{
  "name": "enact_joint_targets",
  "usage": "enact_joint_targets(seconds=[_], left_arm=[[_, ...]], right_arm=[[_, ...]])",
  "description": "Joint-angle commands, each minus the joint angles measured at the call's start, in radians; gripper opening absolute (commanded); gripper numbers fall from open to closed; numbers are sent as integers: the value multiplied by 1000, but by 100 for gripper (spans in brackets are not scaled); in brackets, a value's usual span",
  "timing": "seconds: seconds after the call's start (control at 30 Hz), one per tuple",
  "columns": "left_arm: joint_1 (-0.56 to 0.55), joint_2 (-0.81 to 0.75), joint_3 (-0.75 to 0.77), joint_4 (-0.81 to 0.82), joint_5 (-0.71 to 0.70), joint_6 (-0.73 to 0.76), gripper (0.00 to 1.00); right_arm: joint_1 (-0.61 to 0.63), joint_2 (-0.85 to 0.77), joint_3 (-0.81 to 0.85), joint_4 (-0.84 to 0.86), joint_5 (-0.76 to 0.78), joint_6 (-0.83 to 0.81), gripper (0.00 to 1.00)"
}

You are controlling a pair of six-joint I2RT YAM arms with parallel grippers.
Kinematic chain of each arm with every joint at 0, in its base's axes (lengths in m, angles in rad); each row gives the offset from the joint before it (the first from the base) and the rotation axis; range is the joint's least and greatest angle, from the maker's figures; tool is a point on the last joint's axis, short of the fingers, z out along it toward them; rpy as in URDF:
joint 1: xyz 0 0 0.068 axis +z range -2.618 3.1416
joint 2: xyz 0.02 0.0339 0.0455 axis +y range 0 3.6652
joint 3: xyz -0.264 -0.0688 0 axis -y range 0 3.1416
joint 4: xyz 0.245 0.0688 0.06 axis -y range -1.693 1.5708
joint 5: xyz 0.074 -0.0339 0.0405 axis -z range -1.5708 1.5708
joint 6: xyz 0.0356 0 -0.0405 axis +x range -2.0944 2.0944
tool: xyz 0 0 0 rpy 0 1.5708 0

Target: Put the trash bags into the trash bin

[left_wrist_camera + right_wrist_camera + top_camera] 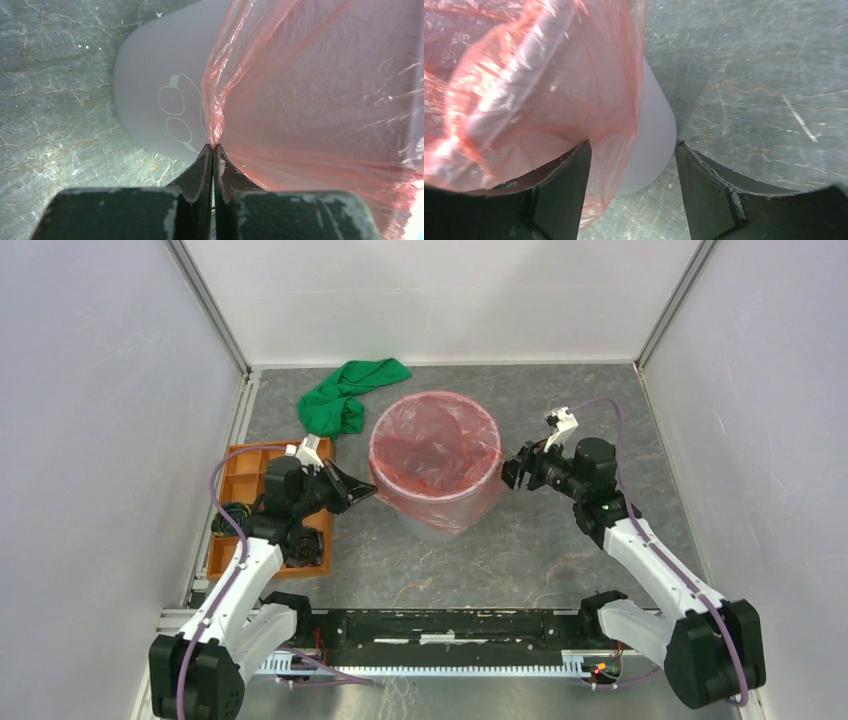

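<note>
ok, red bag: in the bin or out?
In. The red bag lines the grey bin, edge folded over the rim; left gripper shut on that edge.

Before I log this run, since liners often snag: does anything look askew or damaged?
Nothing looks torn or spilled. One oddity: the left gripper is shut on a fold of the red bag, which stands taut off the bin wall. The right gripper is open.

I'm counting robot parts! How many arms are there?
2. The left arm is left of the grey bin, fingers shut on the red bag; the right arm is on the bin's right, fingers open. No others show.
</note>
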Motion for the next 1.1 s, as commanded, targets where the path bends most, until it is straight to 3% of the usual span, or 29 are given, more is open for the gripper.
enact_joint_targets(seconds=[0.0, 0.27, 0.43, 0.63, 0.8, 0.9, 1.07], left_arm=[[0, -6, -83, 184, 59, -143, 5], [-1, 21, -134, 182, 22, -118, 4], [-1, 23, -119, 105, -16, -55, 9], [0, -68, -15, -133, -131, 81, 32], [0, -202, 76, -311, -242, 138, 55], [0, -269, 108, -354, -287, 142, 65], [0, -285, 119, -276, -332, 100, 73]], right_arm=[[50, 79, -43, 170, -33, 75, 68], [70, 189, -104, 257, -26, 89, 66], [71, 221, -64, 156, 20, 26, 64], [70, 126, 59, -246, 432, -145, 67], [57, 68, 190, -435, 718, -229, 69], [33, 34, 268, -476, 627, -232, 74], [29, -71, 217, -268, 196, -112, 90]])
